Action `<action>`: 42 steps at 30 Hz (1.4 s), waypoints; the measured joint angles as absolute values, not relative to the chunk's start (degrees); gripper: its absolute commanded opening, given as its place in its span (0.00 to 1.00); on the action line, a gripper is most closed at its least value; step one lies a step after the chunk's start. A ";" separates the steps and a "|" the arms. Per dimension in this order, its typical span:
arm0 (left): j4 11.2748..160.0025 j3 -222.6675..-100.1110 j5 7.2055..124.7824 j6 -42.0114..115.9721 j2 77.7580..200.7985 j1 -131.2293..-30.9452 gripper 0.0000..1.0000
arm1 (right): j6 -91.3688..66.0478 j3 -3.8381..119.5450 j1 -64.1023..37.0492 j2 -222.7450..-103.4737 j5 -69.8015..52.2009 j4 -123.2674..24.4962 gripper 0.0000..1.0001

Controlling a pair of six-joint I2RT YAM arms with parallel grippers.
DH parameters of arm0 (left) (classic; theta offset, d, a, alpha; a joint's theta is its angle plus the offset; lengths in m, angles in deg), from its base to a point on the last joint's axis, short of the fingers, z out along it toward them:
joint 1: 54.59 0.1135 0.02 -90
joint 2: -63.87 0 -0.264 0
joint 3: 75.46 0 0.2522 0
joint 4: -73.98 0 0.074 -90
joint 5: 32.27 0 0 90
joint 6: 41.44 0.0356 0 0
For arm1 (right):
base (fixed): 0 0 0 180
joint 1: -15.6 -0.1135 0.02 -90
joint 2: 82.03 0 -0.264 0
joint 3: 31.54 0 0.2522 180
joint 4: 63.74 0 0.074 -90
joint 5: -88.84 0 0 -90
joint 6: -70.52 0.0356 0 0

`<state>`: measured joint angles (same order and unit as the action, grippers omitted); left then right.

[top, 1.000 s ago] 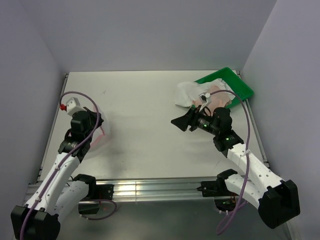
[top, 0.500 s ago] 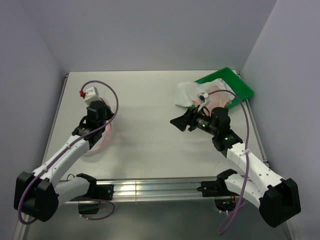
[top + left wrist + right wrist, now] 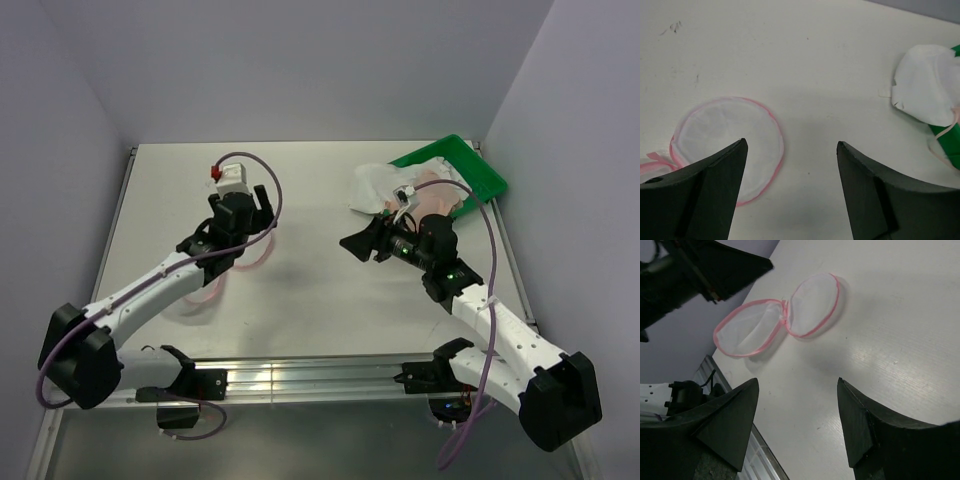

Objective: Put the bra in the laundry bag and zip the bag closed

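Observation:
The laundry bag [image 3: 752, 327] lies unzipped on the table as two flat round mesh halves with pink rims, joined at the middle. One half [image 3: 725, 135] shows below and left of my left gripper [image 3: 791, 142], which is open and empty above the table beside it. In the top view the left gripper [image 3: 258, 205] hovers over the bag's pink rim [image 3: 255, 262]. The white bra [image 3: 375, 188] lies crumpled at the back right, partly on the green tray. My right gripper [image 3: 358, 247] is open and empty, pointing left toward the bag.
The green tray [image 3: 470, 170] sits in the back right corner, with the bra's pink straps over it. Grey walls close the table on three sides. A metal rail [image 3: 300, 378] runs along the near edge.
My left gripper opened, letting go of the laundry bag, and its arm swung right and away from the near edge. The bag now lies spread flat. The right arm barely moved.

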<state>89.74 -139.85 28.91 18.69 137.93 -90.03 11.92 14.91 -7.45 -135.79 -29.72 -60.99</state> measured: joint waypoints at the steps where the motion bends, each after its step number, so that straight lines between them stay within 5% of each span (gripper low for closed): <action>1: 90.77 -140.51 29.20 18.30 137.06 -90.05 0.77 | 11.90 14.93 -7.60 -136.00 -29.34 -60.92 0.68; 7: 97.33 -140.05 34.29 15.09 123.29 -89.92 0.77 | 10.96 15.98 -8.91 -137.64 -23.03 -57.66 0.51; 16: 101.15 -132.77 51.86 13.80 98.57 -89.92 0.92 | 7.75 21.05 -8.93 -139.87 -2.00 -49.03 0.38; 17: 101.96 -132.35 53.00 13.86 97.67 -89.92 0.93 | 7.38 23.08 -8.74 -141.67 1.23 -48.11 0.39; 21: 105.70 -130.56 58.16 15.04 95.90 -89.92 0.99 | 6.20 29.68 -5.13 -149.60 10.65 -45.73 0.72; 24: 107.75 -129.67 60.83 16.22 95.84 -89.92 0.99 | 5.47 33.09 0.01 -155.68 15.86 -43.74 0.82; 35: 110.42 -128.20 64.58 18.12 93.43 -89.92 0.99 | 3.92 40.98 6.98 -171.13 22.39 -37.82 0.75; 42: 112.04 -127.79 64.48 18.12 90.88 -89.92 0.99 | 4.05 43.71 7.68 -176.51 22.85 -36.99 0.81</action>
